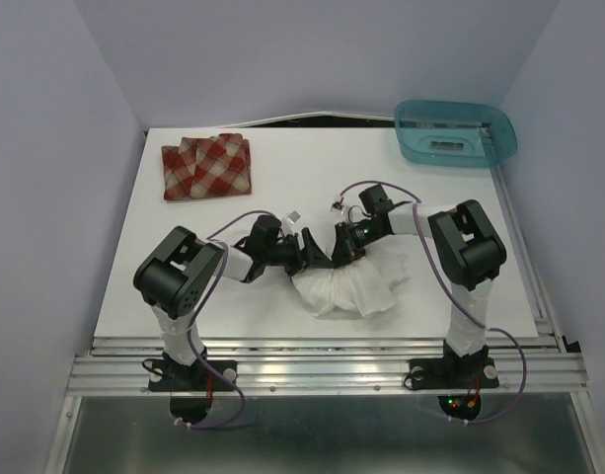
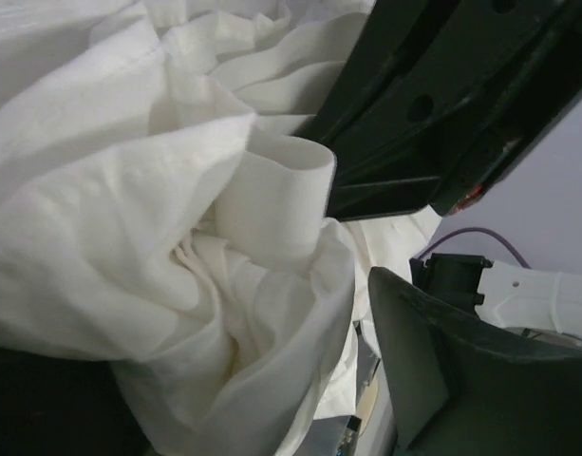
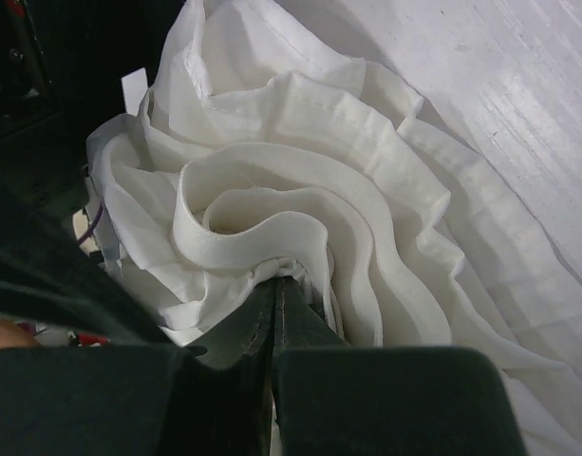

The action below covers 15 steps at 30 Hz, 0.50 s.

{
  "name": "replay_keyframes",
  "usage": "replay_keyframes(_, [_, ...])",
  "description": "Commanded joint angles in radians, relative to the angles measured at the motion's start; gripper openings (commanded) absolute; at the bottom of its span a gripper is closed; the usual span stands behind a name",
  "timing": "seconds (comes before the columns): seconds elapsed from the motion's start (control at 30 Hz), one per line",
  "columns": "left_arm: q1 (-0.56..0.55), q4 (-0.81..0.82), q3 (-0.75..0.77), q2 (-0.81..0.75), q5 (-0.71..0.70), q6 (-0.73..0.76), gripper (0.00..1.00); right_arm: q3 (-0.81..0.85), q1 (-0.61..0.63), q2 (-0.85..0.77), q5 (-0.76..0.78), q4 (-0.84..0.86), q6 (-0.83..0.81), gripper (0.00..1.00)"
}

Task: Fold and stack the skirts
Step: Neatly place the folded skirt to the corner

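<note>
At the near middle of the desk [image 1: 312, 168], between the two arms, the white skirt [image 1: 356, 286] lies in a crumpled, ruffled heap. The right hand [image 3: 276, 280] is clamped on it, pinching a gather of cloth just below a thicker band [image 3: 243, 204] that curls in a loop. The left hand [image 1: 304, 249] sits against the heap's left side with its jaws wide apart and cloth bulging toward the gap; nothing looks pinched there. The plaid skirt [image 1: 206, 168] lies folded flat at the far left, well apart from the heap. A teal basket [image 1: 450, 153] stands at the far right corner.

The white cloth looks thin, light and limp, so it should sag and bunch wherever it is not held, and a single pinch will drag it rather than spread it. The band seems the firmest part: taking it at two points well apart, one per hand, would probably let the skirt hang open and lie flat for folding
</note>
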Motion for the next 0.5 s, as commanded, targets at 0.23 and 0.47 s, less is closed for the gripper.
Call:
replay_keyframes(0.23, [0.075,-0.266,0.070,-0.005,-0.172,0.200,0.00,0.080,-0.075,-0.006,0.115,0.044,0.040,0.01])
replay_keyframes(0.47, [0.152,-0.573,0.335,-0.005,-0.235,0.497,0.00,0.191,-0.132,-0.153,0.317,-0.031,-0.015,0.14])
